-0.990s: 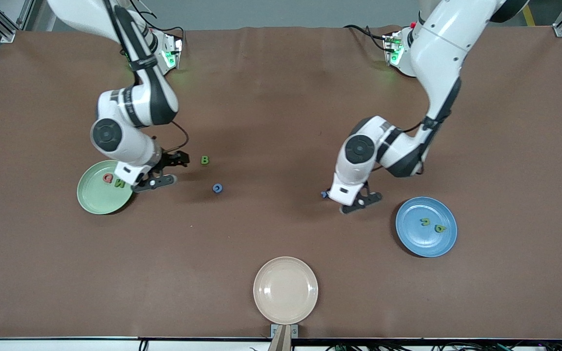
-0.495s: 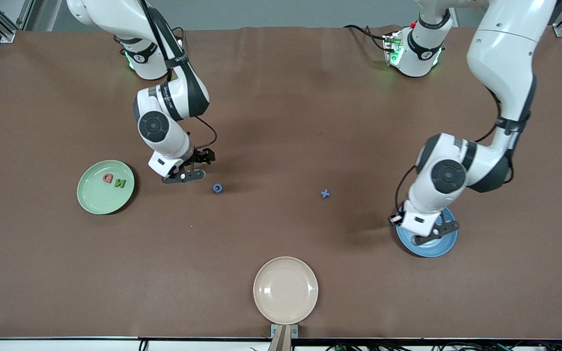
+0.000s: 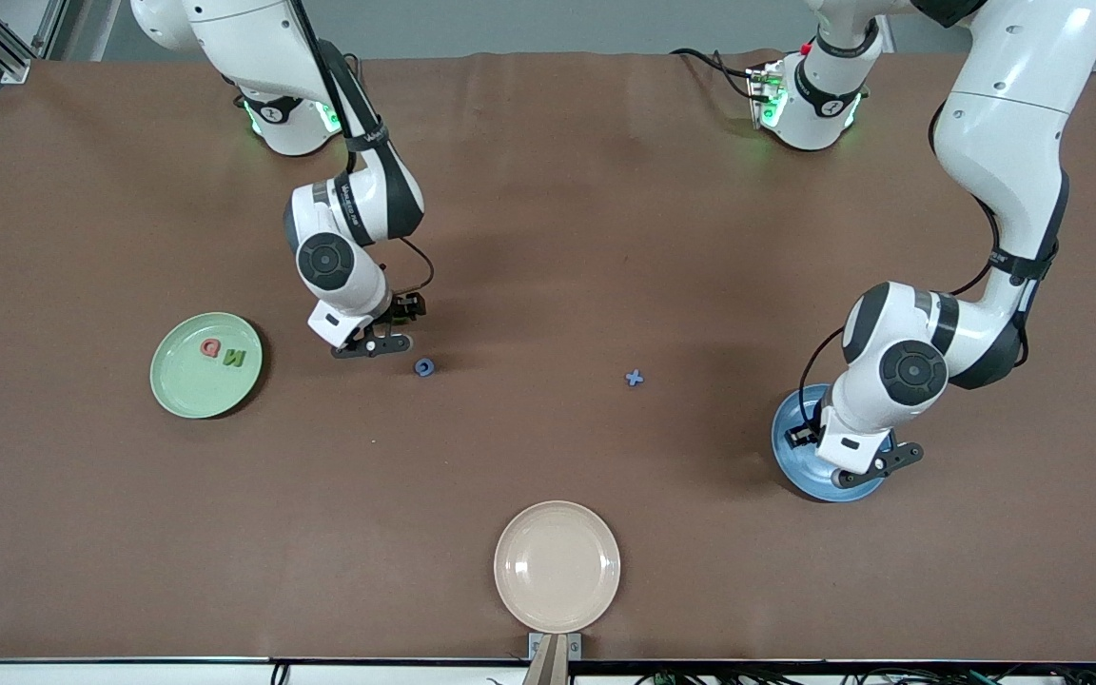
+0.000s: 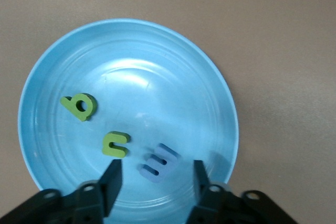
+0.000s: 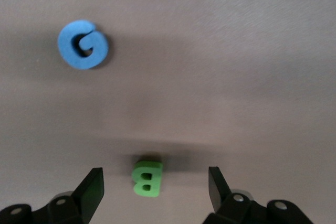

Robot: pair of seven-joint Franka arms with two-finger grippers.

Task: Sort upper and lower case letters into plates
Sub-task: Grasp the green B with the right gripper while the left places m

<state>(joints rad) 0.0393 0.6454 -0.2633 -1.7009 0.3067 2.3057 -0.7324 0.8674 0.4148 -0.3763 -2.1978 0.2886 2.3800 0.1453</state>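
My left gripper (image 3: 854, 464) hangs open over the blue plate (image 3: 789, 447). In the left wrist view the gripper (image 4: 155, 182) is empty above the plate (image 4: 157, 61), which holds two green letters (image 4: 80, 106) (image 4: 115, 144) and a blue letter (image 4: 159, 162). My right gripper (image 3: 372, 341) is open over a green B (image 5: 147, 179), which lies between the open fingers of the gripper (image 5: 156, 188); the front view hides the B. A blue G (image 3: 424, 367) (image 5: 82, 45) lies beside it. A blue cross-shaped piece (image 3: 635, 378) lies mid-table. The pale green plate (image 3: 186, 390) holds a pink D (image 3: 210, 348) and a green N (image 3: 234, 359).
A beige plate (image 3: 557, 566) stands at the table's edge nearest the front camera. Both arm bases stand at the edge farthest from it. The brown table top holds three small pieces between the plates.
My right gripper moved from the green plate's edge to over the green B. My left gripper moved from beside the cross-shaped piece to over the blue plate, where a blue letter now lies.
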